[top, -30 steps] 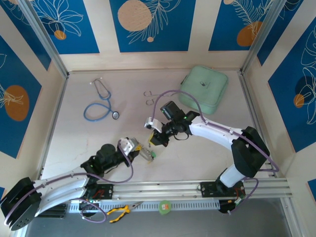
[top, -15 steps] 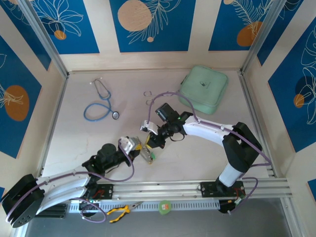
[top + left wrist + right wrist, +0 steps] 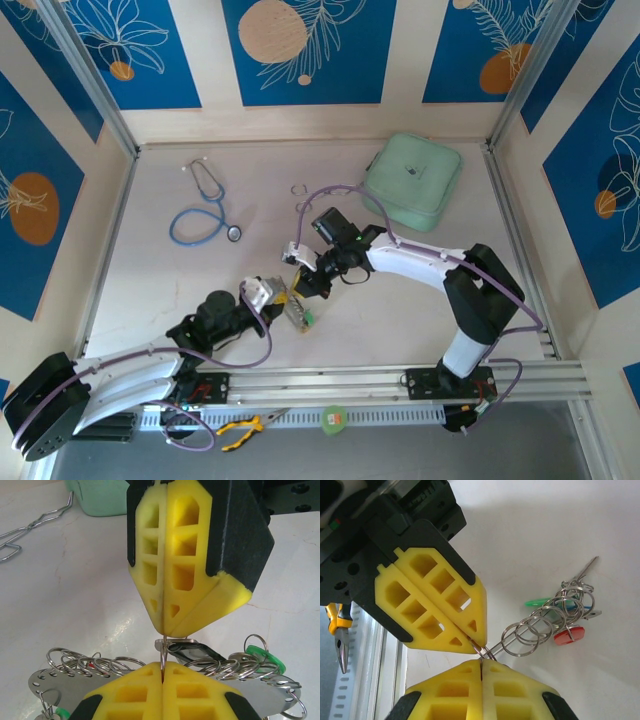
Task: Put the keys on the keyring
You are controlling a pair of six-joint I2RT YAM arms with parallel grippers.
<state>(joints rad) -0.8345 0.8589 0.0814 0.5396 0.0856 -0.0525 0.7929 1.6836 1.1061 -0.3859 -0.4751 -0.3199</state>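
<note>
The keyring (image 3: 298, 314) is a flat pale metal plate (image 3: 55, 690) strung with several split rings, held up above the table. Keys hang on it: a green head (image 3: 261, 657), a black head (image 3: 205, 652), and red (image 3: 568, 636) and blue (image 3: 580, 614) heads. My left gripper (image 3: 279, 297) (image 3: 162, 666) is shut on a thin split ring at the plate's edge. My right gripper (image 3: 299, 284) (image 3: 482, 662) meets it tip to tip, shut on the same small ring. The right gripper's yellow fingers (image 3: 190, 590) hang over mine, and the left gripper's fingers (image 3: 435, 605) show in the right wrist view.
A blue stethoscope (image 3: 205, 210) lies at the back left, steel forceps (image 3: 298, 195) (image 3: 30, 525) at the back middle, and a mint-green case (image 3: 413, 180) at the back right. Yellow-handled pliers (image 3: 245, 428) (image 3: 337, 635) and a green roll (image 3: 333, 418) sit by the near rail.
The right arm has swung left and a little nearer, bringing its gripper up against the left gripper at the keyring. The left arm has stayed put.
</note>
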